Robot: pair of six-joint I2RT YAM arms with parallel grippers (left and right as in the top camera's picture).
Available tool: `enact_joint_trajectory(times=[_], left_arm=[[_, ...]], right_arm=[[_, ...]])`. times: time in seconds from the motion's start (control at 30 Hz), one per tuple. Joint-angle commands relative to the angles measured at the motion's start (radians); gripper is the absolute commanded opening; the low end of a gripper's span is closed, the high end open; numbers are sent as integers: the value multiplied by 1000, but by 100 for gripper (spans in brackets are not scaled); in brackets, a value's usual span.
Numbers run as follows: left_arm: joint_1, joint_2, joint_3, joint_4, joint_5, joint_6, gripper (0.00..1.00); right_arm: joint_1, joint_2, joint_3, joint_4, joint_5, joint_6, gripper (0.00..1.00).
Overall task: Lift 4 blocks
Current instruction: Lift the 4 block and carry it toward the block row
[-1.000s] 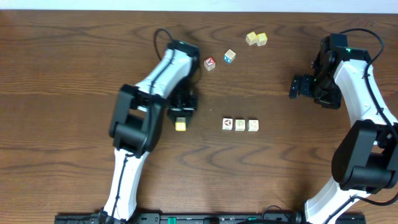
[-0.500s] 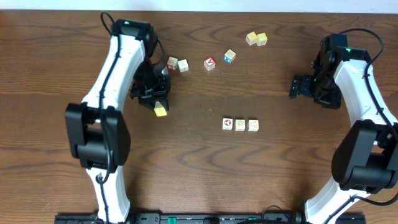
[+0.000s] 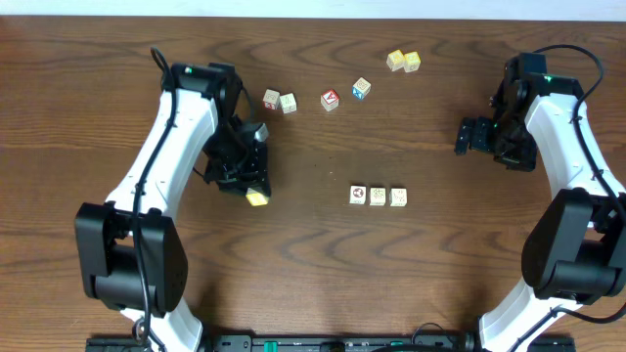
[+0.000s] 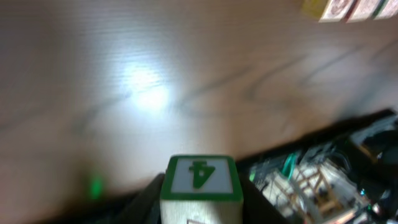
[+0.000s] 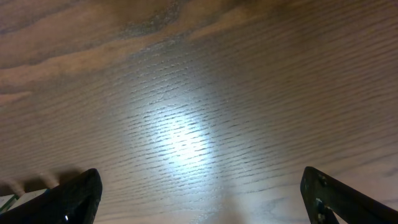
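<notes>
My left gripper is clamped on one block, the cube with a green-framed 4 on the face that looks at my wrist camera; my dark fingers hold it from both sides. From above it shows yellowish at my tip, over the left-middle part of the table. Its bottom is free of the wood, so I judge that the step in hand is the lift of this block. To do it well I should rise straight up, without tilt and without changing the squeeze. The cube is small and seems to sit near the end of my fingers, so a twist could let it slip out. The row of three blocks lies well apart to my right, the cubes very close together. For those I must come down with care, not to push the neighbours. My right gripper stands wide apart and empty, far at the other side.
</notes>
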Motion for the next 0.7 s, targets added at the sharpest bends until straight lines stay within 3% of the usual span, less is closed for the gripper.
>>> enact_joint_trajectory(times=[0.0, 0.03, 0.1, 0.2, 0.5, 0.67], left_arm=[[0, -15, -57, 111, 108, -89, 28], [-2, -15, -88, 214, 108, -177, 27], [-9, -15, -113, 293, 108, -238, 27], [-29, -15, -150, 409, 107, -322, 36], [-147, -10, -246, 640, 47, -447, 37], [-228, -6, -275, 709, -142, -484, 37]], right_arm=[[-2, 0, 12, 0, 10, -10, 99], [-2, 0, 12, 0, 10, -10, 99], [-2, 0, 12, 0, 10, -10, 99], [-2, 0, 12, 0, 10, -10, 99], [-2, 0, 12, 0, 10, -10, 99], [-2, 0, 12, 0, 10, -10, 99]])
